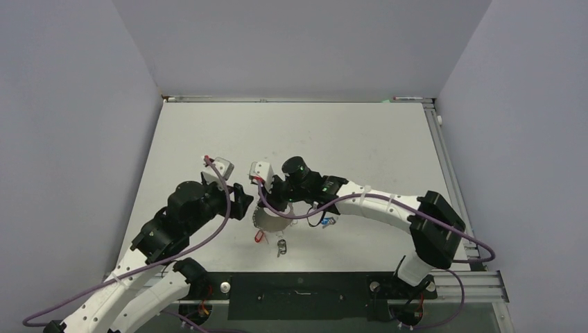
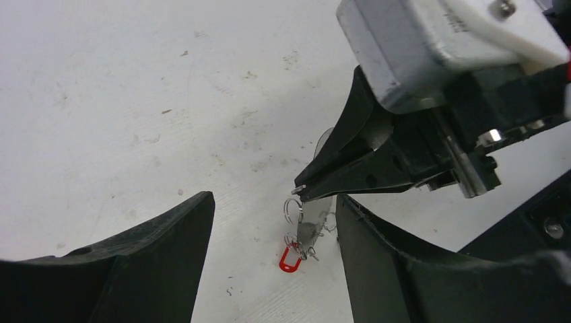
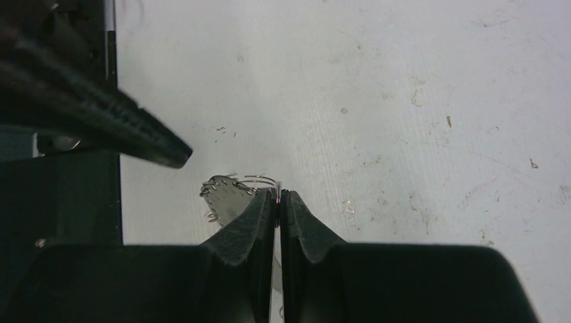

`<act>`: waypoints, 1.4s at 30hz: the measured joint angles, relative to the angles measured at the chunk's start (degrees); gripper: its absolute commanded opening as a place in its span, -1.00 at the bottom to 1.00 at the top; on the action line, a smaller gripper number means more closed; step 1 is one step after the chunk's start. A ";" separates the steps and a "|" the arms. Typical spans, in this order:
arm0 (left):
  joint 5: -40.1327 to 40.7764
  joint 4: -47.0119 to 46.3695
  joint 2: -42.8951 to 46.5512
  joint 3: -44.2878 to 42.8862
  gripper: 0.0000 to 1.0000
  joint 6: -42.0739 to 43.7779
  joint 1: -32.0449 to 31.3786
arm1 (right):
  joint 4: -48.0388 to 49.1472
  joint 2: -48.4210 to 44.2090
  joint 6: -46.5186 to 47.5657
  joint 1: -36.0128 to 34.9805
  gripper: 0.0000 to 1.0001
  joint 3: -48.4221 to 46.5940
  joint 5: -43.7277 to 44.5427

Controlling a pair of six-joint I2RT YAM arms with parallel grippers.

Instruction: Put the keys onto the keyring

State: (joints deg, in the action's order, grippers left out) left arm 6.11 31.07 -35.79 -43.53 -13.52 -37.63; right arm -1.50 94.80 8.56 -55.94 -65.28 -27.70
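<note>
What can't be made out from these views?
- Top view: where the right gripper meets the keyring, hidden under the gripper itself.
- Top view: blue-tagged key detail, too small; absent from both wrist views.
- Left wrist view: whether the red-tagged key is attached to the keyring, too small.
- Right wrist view: most of the keyring, behind the shut fingers.
</note>
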 measured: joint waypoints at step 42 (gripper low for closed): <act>-53.64 -26.60 8.17 10.45 -0.29 -4.42 0.94 | -2.75 -27.80 -3.54 -0.74 -0.89 8.76 -24.94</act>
State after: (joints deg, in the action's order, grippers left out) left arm -47.53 4.47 -27.62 -33.08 -17.93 -36.69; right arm -4.25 67.00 5.02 -56.69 -56.51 -52.64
